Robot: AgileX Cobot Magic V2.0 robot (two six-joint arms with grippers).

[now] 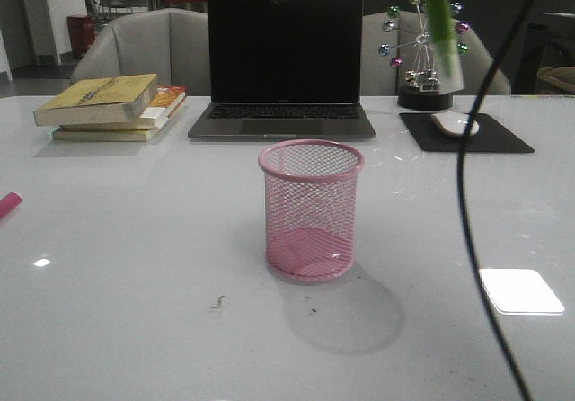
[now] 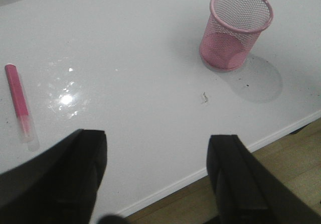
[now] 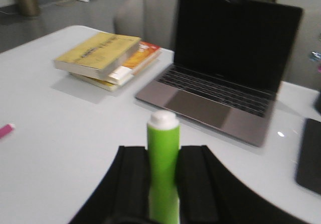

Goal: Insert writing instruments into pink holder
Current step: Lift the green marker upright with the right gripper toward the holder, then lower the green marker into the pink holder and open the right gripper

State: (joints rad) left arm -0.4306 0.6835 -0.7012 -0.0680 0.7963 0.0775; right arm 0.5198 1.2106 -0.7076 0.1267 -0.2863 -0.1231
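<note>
We are seeing the pink mesh holder [image 1: 311, 210] standing upright and empty mid-bench, the magenta pen [image 2: 20, 106] lying flat well apart at the bench's left edge, and the lime green pen [image 3: 163, 169], white-tipped, sitting clamped in our right pincer [image 3: 163, 184].

Pink pen [image 2: 19, 102] lies well apart from mesh holder [image 2: 236, 30].

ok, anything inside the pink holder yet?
No. The pink holder is empty; its base shows through the mesh. Green pen is in the right gripper, pink pen lies on the table.
</note>
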